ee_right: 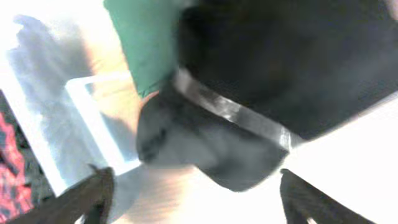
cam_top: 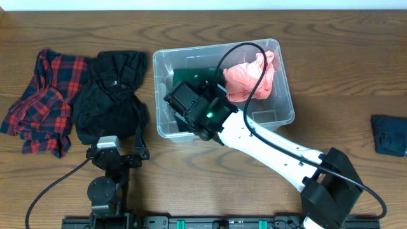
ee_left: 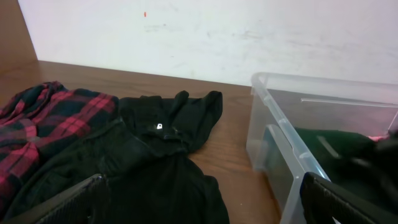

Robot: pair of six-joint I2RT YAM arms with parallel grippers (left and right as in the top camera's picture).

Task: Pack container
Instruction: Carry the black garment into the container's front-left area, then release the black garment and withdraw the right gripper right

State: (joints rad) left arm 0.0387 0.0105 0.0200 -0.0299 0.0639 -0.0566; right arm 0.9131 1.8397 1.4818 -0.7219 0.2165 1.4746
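Overhead view: container (cam_top: 287, 89) sits mid-desk, long side roughly across, with the right arm reaching into it from the lower right. Inside it, a pink garment (cam_top: 251, 76) is bunched at the right end and a dark green garment (cam_top: 189, 75) lies at the left end, partly under the arm's wrist. Left of the container on the desk (cam_top: 343, 57), a black garment (cam_top: 111, 95) lies crumpled just beside the bin wall, and a red plaid shirt (cam_top: 44, 102) touches its far side. A dark blue cloth (cam_top: 389, 135) lies well apart at the right edge of the desk. Left wrist view: left gripper (ee_left: 202, 193) has its fingers spread wide with nothing between them; it is held well above the near edge of the black garment, with the container's corner off to one side. Right wrist view is blurred: right gripper (ee_right: 194, 186) has its fingers apart, over green cloth and a dark shape inside the bin. Cannot tell what the dark shape is.
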